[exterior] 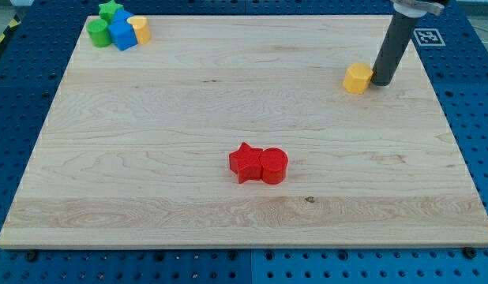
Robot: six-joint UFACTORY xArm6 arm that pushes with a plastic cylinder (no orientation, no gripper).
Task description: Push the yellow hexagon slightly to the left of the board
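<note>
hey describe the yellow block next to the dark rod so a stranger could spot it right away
Look at the wooden board's upper right area. A yellow hexagon sits alone there, with my tip just at its right side. The other yellow block is crowded among green and blue ones at upper left.

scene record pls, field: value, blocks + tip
board: wooden board on blue pegboard
target: yellow hexagon, upper right
tip: my tip, at the hexagon's right side, touching or nearly
red pair: red star and red cylinder, touching, lower centre
top-left cluster: green star, green cylinder, blue cube, yellow block
</note>
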